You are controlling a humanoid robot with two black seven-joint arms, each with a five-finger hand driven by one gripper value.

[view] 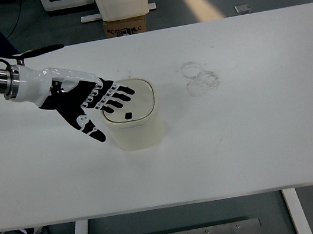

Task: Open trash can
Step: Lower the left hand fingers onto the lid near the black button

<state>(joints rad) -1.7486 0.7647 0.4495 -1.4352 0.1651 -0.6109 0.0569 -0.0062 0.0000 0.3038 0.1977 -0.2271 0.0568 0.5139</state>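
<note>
I have the white table (pixel 256 136) filling most of my view, bare apart from some faint ring marks (pixel 201 77) right of centre. On it, a little left of the middle, stands the trash can (pixel 133 121), a small cream bin, upright, rounded-square from above, so it has no real long axis across the table; its length runs straight up toward my camera. Its lid (pixel 133 101) faces upward and is down. The small dark square (pixel 127 116) on the lid sits toward my near edge, which I take as the front, perhaps a press button, though I can't be sure.

My left hand (pixel 85 102) reaches in from the left, fingers spread and relaxed, gripping nothing; the fingertips (pixel 121 94) lie over the lid's left part, and I can't tell whether they touch it. The right hand is out of view.

I judge the bin to be light, stiff plastic with a smooth, slippery skin, so a sideways shove would likely slide or tip it. I'd work from the lid, pressing down near that dark square or hooking the lid's rim, keeping force vertical.
</note>
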